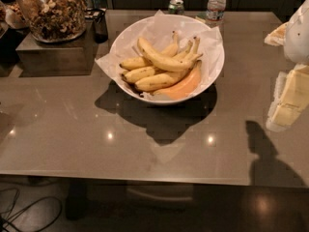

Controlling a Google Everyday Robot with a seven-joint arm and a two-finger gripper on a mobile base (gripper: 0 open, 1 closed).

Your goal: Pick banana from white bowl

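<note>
The white bowl [120, 38], lined with crinkled white paper, stands on the grey table at centre back. Several yellow bananas lie in it. The banana [161, 59], the longest one, lies on top of the pile, running from upper left to lower right. My gripper [285, 108] hangs at the right edge of the view, pale and yellowish, under the white arm [298, 33]. It is well to the right of the bowl, above the table, and holds nothing that I can see.
A smooth orange crescent piece [182, 85] lies at the bowl's front. A glass jar of granola [50, 8] stands on a box [53, 54] at the back left. A green can [176, 6] and a water bottle [216, 4] stand behind the bowl.
</note>
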